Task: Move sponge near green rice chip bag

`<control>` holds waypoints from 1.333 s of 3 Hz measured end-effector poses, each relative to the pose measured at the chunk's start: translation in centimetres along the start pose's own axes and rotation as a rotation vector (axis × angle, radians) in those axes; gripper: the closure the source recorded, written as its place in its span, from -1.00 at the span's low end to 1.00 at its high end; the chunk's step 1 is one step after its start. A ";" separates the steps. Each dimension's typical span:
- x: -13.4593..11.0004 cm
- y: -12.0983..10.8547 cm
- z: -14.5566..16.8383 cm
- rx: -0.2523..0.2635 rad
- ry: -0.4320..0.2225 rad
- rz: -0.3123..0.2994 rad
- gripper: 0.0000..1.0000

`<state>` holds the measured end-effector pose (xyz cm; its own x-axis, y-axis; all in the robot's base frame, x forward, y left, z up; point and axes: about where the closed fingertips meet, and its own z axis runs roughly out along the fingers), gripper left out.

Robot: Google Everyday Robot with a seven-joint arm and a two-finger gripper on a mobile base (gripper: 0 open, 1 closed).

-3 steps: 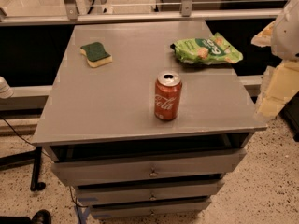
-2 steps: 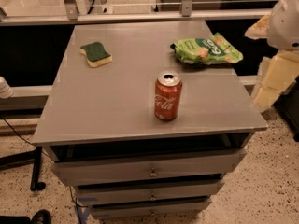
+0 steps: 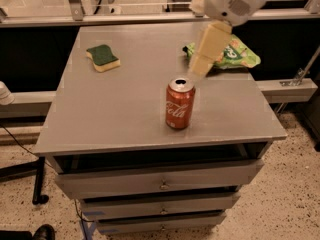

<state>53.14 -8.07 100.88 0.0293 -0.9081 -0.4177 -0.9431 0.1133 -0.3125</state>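
hand [image 3: 199,70] hovers by the Coke can [image 3: 180,104], fingers wide open, presumably bound for the sponge [image 3: 102,57] sitting well apart from the green rice chip bag [image 3: 241,57]

Pincer [image 3: 197,70] hovers between can [image 3: 179,109] and chip bag [image 3: 241,57]; sponge [image 3: 103,57] back-left.

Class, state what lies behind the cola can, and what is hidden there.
Behind the cola can hangs the end effector, above the table. It covers part of the green rice chip bag, farther back.
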 end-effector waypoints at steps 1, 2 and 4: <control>-7.4 -2.8 3.1 0.045 -0.151 -0.019 -1.00; -7.4 -2.8 3.1 0.045 -0.151 -0.019 -1.00; -8.8 -6.3 7.7 0.111 -0.322 0.070 -1.00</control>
<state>61.36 2.28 99.93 0.0858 -0.7248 -0.6836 -0.9052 0.2299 -0.3573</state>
